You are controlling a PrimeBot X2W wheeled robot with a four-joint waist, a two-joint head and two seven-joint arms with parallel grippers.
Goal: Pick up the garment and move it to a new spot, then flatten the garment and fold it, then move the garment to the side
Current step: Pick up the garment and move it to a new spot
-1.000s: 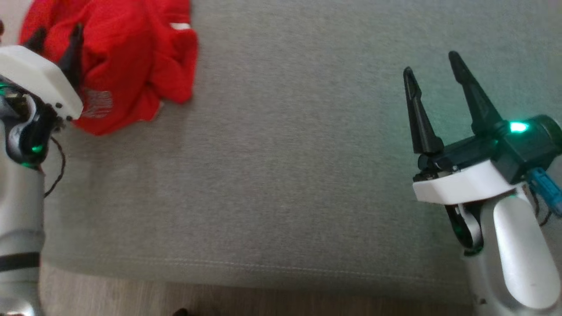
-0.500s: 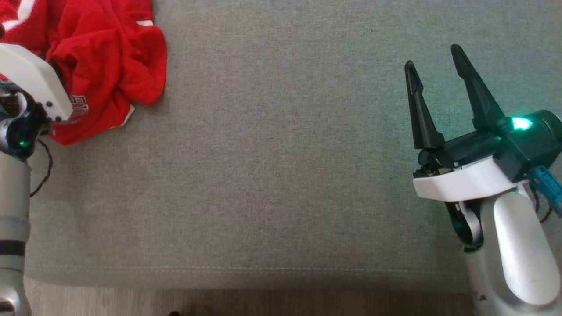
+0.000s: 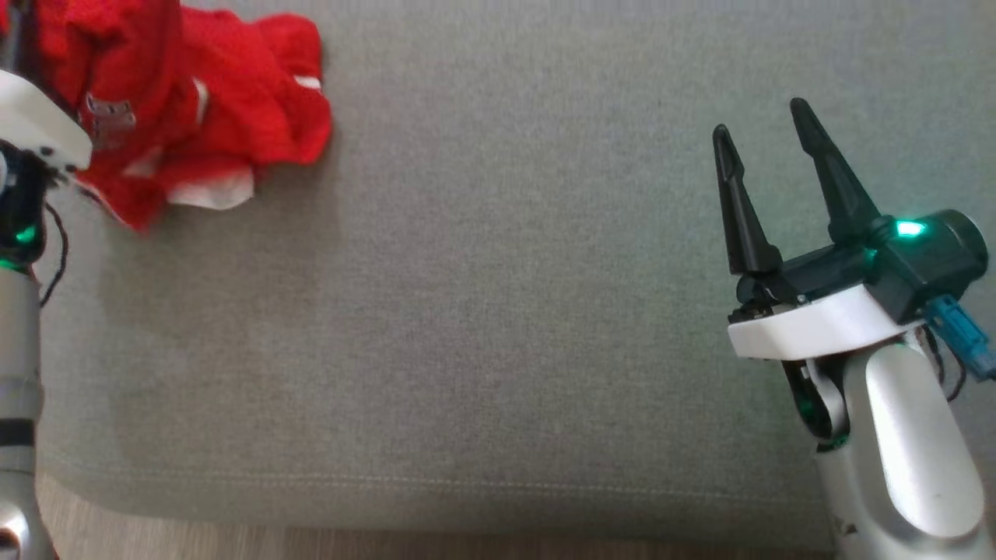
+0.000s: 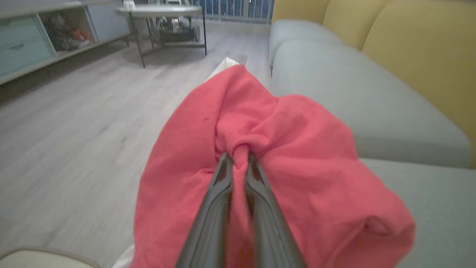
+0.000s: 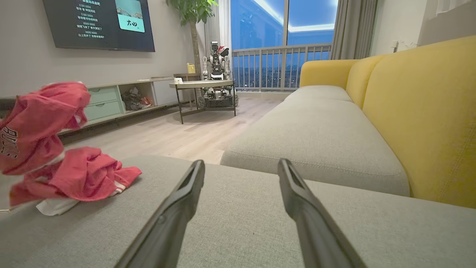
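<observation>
Left gripper (image 4: 238,159): fingers pressed together, pinching fold of red garment (image 4: 305,156). Garment bunched at far left corner of grey cushion (image 3: 498,311), upper part lifted, lower part resting. Right gripper (image 3: 761,118): fingers spread, empty, near right edge.

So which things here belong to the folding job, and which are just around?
Job:
red garment
left gripper, jaws shut on it
right gripper, jaws open
grey sofa seat

Just around:
TV
side table
other robot
plant
yellow backrest
</observation>
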